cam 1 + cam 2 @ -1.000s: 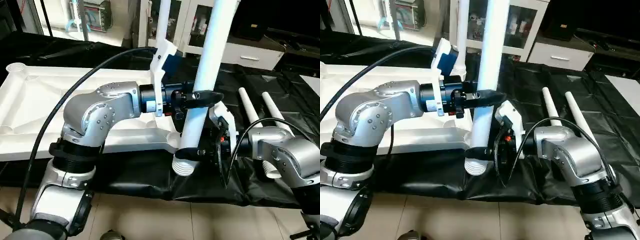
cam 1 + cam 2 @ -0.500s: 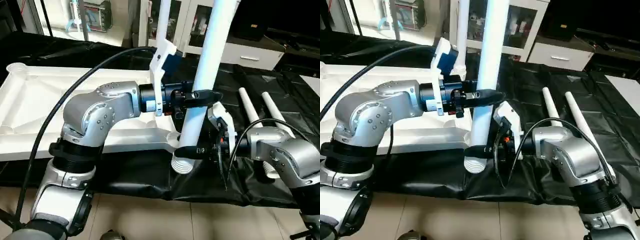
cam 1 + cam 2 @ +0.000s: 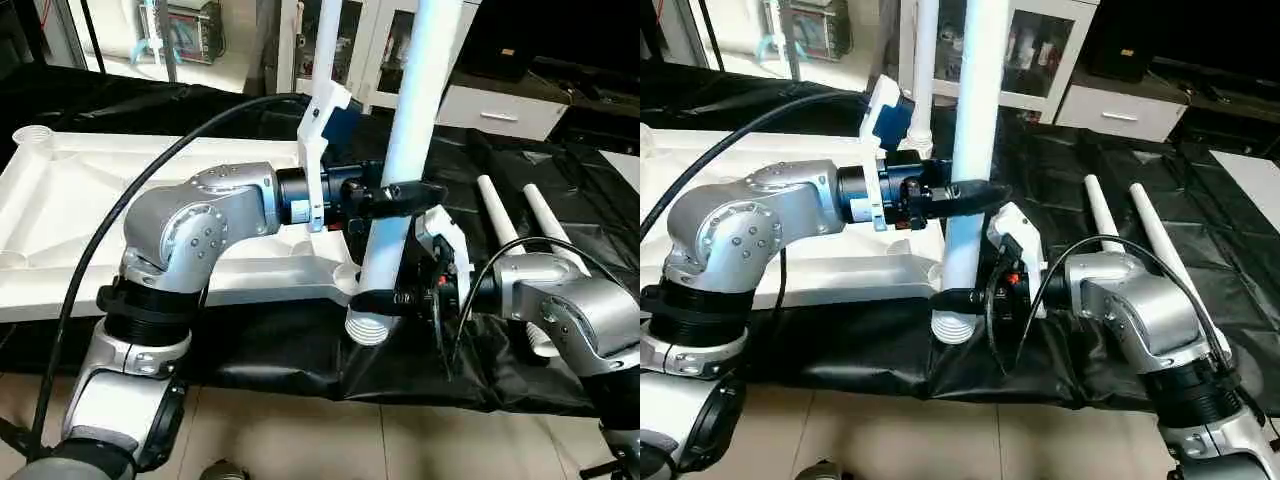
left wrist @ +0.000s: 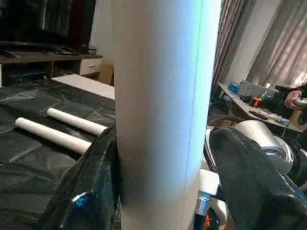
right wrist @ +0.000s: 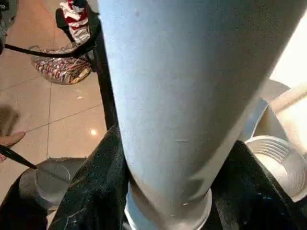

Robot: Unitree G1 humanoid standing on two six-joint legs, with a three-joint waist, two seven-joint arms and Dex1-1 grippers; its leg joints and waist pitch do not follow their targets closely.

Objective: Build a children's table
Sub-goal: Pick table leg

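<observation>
**Leg held upright beside the tabletop's near corner**

A white leg stood nearly upright, its ribbed threaded end pointing down, just off the near right corner of the tabletop. The tabletop lay underside up on a black sheet spread over the work surface. A second leg rose upright from the tabletop's far right corner. Two more legs lay side by side on the sheet, to the right of the held leg and well apart from the tabletop.

The left gripper reached across from the left at the leg's mid-height. In the left wrist view one finger lay against the tube while the other finger stood off with a visible gap, so these jaws straddled the leg loosely without clamping it.

The right gripper met the leg low down, just above the threaded end. In the right wrist view its fingers pressed against both sides of the tube, so these jaws gripped the leg. The round corner socket appeared just beside the leg's lower end in that view, not yet engaged.
</observation>
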